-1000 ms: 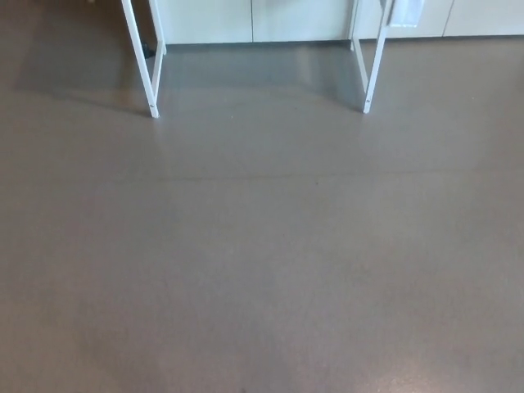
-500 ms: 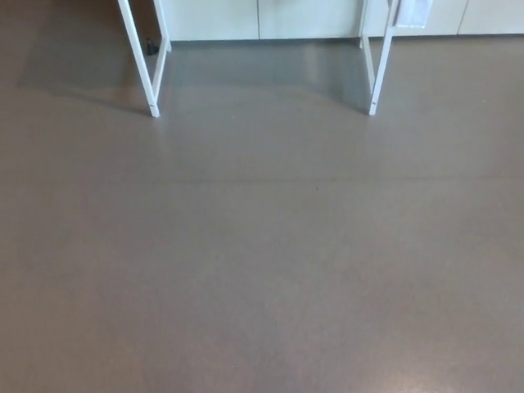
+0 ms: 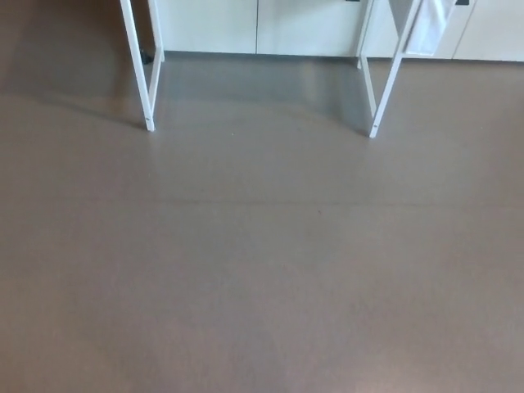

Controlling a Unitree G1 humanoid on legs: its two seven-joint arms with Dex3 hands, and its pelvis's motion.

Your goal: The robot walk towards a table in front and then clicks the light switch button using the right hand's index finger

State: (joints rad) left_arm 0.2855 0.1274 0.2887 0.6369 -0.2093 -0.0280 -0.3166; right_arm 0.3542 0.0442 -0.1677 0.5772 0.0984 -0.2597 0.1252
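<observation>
Nearest the camera lies bare grey-brown floor (image 3: 262, 286); neither robot hand shows, so their state cannot be told. Farther off stand the table's white legs (image 3: 147, 82), (image 3: 385, 90), with pale cabinets (image 3: 246, 24) behind them. No switch is visible. Risk: walking on with the tabletop unseen may cause leg collision.

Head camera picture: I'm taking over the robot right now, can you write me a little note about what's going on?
Hands: neither the left nor the right is in view.
Things: the white table legs and pale cabinets show, at the top of the picture, across open brown floor. The tabletop and light switch are out of the picture.
Done: nothing certain; the robot is short of the table.
Left: walk up, then press the switch with the right index finger.
</observation>
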